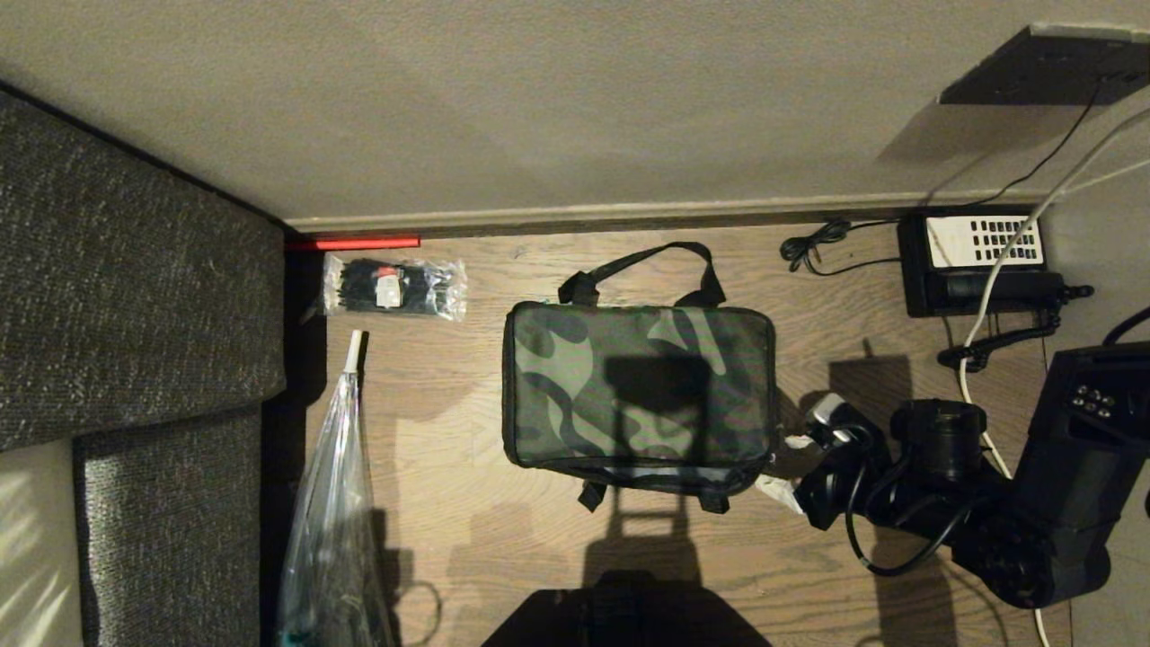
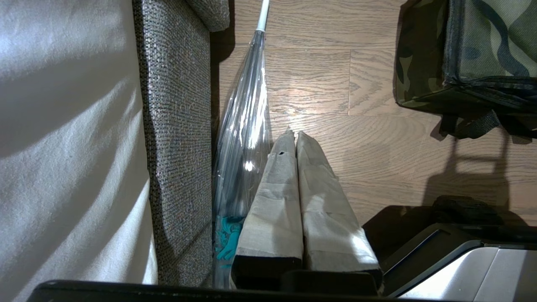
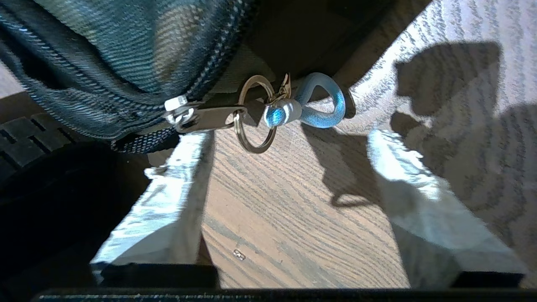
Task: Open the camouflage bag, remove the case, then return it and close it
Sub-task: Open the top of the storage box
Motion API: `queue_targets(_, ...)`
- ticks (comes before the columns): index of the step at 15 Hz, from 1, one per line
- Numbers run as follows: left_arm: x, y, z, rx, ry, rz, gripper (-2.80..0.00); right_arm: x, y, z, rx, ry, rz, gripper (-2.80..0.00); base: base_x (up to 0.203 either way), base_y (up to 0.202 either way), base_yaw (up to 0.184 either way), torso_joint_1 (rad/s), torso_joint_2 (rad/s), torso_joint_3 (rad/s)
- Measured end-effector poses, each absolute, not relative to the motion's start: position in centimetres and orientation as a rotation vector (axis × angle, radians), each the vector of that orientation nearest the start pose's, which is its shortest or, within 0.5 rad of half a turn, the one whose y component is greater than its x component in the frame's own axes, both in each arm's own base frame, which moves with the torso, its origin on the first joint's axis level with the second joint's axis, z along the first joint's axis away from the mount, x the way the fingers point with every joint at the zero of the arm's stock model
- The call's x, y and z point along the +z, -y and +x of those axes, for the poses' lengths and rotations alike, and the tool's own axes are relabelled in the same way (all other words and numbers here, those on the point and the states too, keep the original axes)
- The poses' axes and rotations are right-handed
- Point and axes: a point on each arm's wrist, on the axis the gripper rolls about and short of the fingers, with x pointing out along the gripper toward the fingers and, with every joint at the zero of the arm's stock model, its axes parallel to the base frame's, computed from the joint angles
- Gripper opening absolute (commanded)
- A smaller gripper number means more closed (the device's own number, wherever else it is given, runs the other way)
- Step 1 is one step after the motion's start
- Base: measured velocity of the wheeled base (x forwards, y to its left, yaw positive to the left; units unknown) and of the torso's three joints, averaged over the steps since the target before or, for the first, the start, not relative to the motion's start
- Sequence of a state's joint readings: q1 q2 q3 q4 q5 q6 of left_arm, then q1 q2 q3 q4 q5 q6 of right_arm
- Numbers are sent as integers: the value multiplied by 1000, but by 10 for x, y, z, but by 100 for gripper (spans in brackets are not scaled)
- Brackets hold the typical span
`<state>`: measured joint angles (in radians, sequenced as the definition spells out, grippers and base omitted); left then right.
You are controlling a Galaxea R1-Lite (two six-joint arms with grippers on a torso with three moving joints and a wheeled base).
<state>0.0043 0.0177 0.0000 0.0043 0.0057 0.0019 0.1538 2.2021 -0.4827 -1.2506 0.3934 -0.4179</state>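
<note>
The camouflage bag (image 1: 638,395) lies flat on the wood floor with its lid down and its black handles at both long sides. My right gripper (image 1: 782,465) stands open at the bag's right end, holding nothing. In the right wrist view the bag's corner (image 3: 126,50) shows its metal zip pull (image 3: 209,117), a key ring (image 3: 254,113) and a blue cord loop (image 3: 323,105), which hang just beyond the right gripper (image 3: 279,138). My left gripper (image 2: 293,133) is shut and empty, parked low to the bag's (image 2: 482,50) left. The case is in plain view.
A clear packet of black ties (image 1: 395,288) and a red stick (image 1: 355,243) lie by the wall at the back left. A black desk phone (image 1: 975,261) with cables sits at the back right. A clear folded umbrella (image 1: 332,503) leans beside grey upholstery (image 1: 135,270).
</note>
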Motion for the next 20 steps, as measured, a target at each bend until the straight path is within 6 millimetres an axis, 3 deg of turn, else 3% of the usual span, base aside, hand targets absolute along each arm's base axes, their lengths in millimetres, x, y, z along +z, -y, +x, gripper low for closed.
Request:
queue_targets(7, 75, 0, -21, 10, -22, 2, -280, 11, -58, 320, 616, -337, -321, 0, 0, 0, 0, 0, 0, 0)
queue_targets(8, 75, 0, -21, 10, -23, 1, -280, 11, -58, 321, 613, -338, -311, -280, 0, 0, 0, 0, 0, 0)
queue_targets(20, 76, 0, -21, 9, -22, 2, -280, 11, -58, 321, 611, -334, -306, -280, 0, 0, 0, 0, 0, 0)
